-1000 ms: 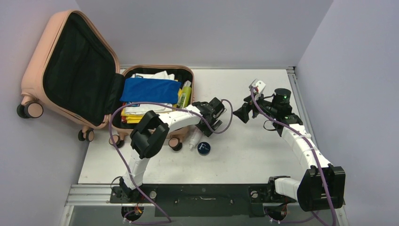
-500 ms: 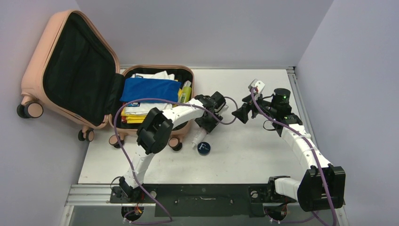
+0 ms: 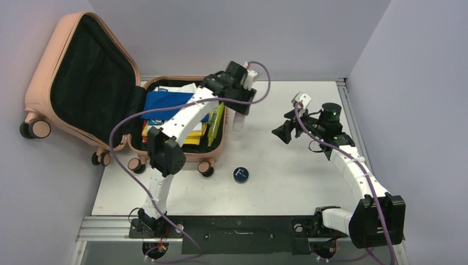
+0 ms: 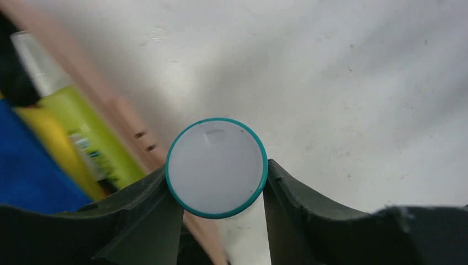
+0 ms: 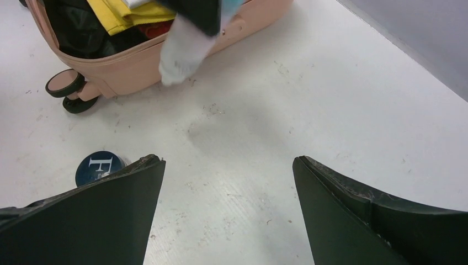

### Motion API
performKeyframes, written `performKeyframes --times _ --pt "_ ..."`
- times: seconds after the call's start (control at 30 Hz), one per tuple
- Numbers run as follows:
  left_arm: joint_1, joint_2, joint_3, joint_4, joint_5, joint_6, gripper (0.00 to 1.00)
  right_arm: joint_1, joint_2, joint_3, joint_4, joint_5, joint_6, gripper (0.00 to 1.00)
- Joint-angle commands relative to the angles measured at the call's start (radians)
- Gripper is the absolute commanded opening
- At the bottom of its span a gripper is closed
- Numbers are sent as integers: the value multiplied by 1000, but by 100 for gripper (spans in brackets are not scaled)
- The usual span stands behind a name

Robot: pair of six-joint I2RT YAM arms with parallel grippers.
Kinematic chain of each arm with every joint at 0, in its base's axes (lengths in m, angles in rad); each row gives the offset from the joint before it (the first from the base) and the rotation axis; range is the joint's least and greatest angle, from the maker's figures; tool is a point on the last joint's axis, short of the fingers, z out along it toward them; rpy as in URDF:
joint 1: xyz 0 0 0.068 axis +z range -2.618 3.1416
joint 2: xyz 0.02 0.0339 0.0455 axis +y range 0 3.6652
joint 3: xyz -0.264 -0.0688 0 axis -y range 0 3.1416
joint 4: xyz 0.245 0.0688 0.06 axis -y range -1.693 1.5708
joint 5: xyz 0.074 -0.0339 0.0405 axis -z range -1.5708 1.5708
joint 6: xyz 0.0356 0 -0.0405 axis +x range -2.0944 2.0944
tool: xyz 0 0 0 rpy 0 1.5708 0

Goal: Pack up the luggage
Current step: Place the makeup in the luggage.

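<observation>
Luggage [image 3: 43, 69] lies open on the tabletop [image 3: 298, 182] just to the left of the left hand [image 3: 240, 105], with its salmon-pink lid propped up and showing black lining. The lower half is packed with a blue cloth [image 3: 165, 102], yellow and white folded items, and a yellow-green tube [image 3: 215, 121] along the wall nearest that hand. Pink-black caster wheels [image 3: 205, 168] stick out at its near side.

The left hand is about half closed, its 2 fingers [image 4: 287, 193] pressing opposite sides of a white bottle [image 3: 238, 120]. From the wrist, the bottle shows end-on as a white disc with a teal ring. It hangs below the hand, clear of the tabletop and just beside the luggage's pink rim.

The right hand [image 3: 280, 132] hovers above bare tabletop, well to the right of the left hand. Its jaws are spread wide and grip nothing. A round dark-blue tin [image 3: 240, 174] marked with an F lies nearer the arm bases, in line with the left hand.
</observation>
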Motion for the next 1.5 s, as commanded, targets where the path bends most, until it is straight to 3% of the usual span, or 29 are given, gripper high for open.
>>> performKeyframes --times 0.0,0.27,0.53,0.87,0.9,1.0,1.13,1.2,1.37,1.47 --pt "156 -122 37 -36 2 -11 0 -7 -19 7 34 -29 -8 90" --pt "300 -128 107 -80 54 -24 0 -10 -14 8 37 -26 -5 90" --pt "329 -75 10 -77 161 -42 0 -10 -5 7 40 -27 -5 90" --pt "322 124 155 -89 -47 27 0 -10 0 11 37 -43 5 90" --pt "322 143 170 -87 -55 32 3 -9 2 11 41 -48 10 90" --pt "316 191 207 -88 -74 42 28 1 5 12 40 -62 13 90" --pt "314 174 228 -80 -84 42 71 4 -2 19 19 -60 -6 90" --pt "316 130 224 -64 -85 36 100 3 -6 20 15 -59 -12 90" --pt "315 -44 178 -7 -20 22 96 2 -12 17 15 -59 -15 90" --pt "295 -227 2 88 91 73 96 0 -16 17 10 -59 -24 90"
